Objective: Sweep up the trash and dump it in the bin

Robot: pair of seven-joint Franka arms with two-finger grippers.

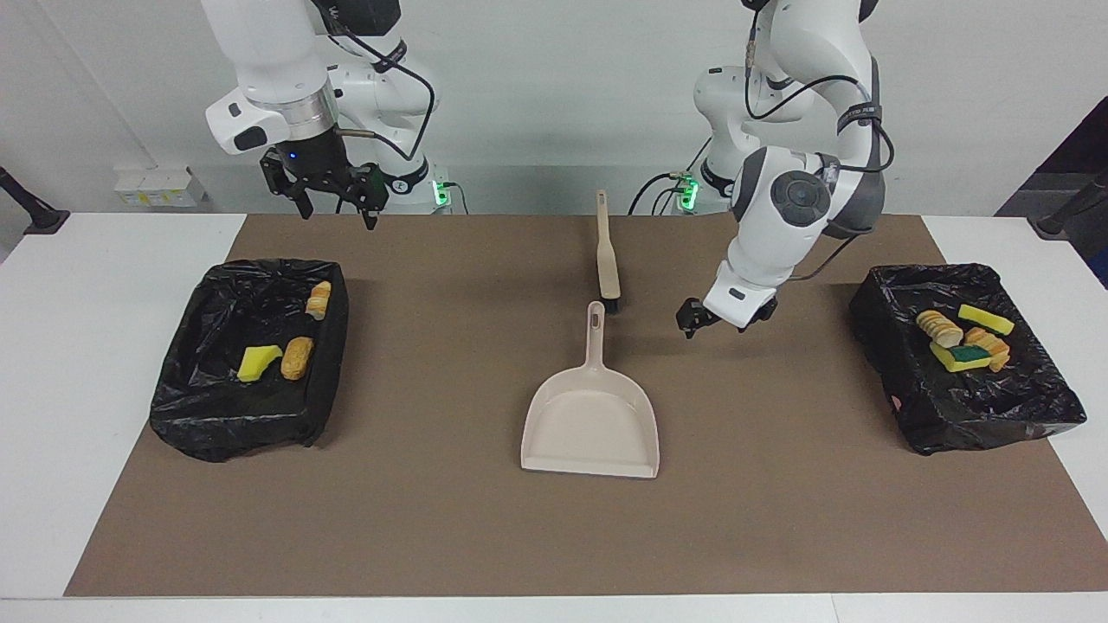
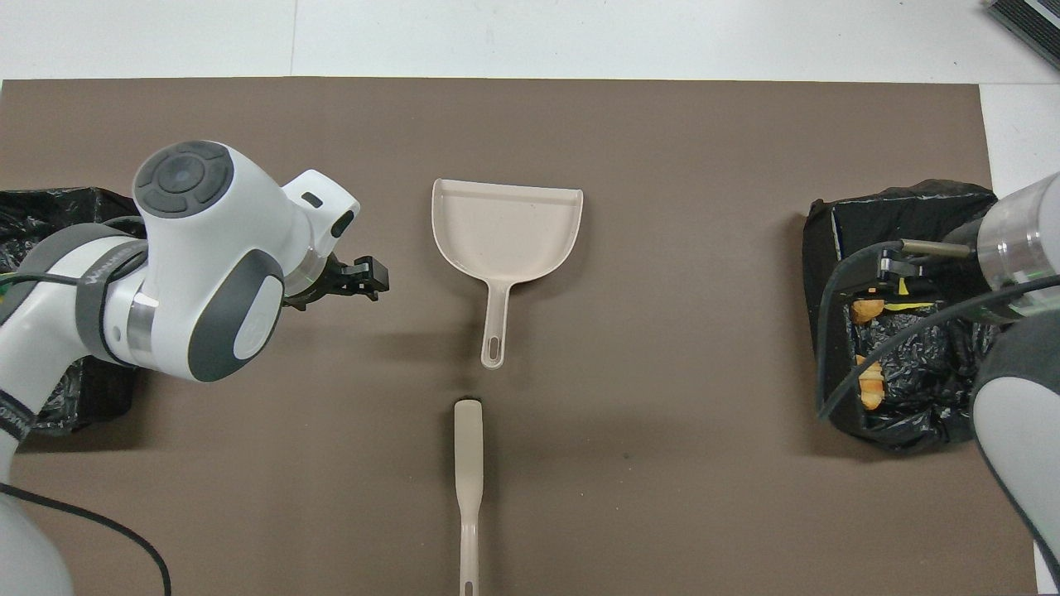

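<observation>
**All trash binned, tools set down**

My left gripper (image 1: pixel 690 318) hangs open and empty over the mat (image 1: pixel 779 519), beside the dustpan (image 1: pixel 591 424). My right gripper (image 1: pixel 333 192) waits open above its bin (image 1: pixel 182 415), which holds three scraps (image 1: pixel 296 356). The other scraps (image 1: pixel 963 341) lie in the second bin (image 1: pixel 995 424). The brush (image 1: pixel 607 253) lies nearer me than the dustpan. Risk: a careless swing could knock the dustpan handle or snag a liner.

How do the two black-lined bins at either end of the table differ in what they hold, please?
The black-lined bin at the right arm's end holds three scraps; the black-lined bin at the left arm's end holds more, bunched closely, including a green-topped sponge. Both contain yellow sponge and bread-like lumps.
</observation>
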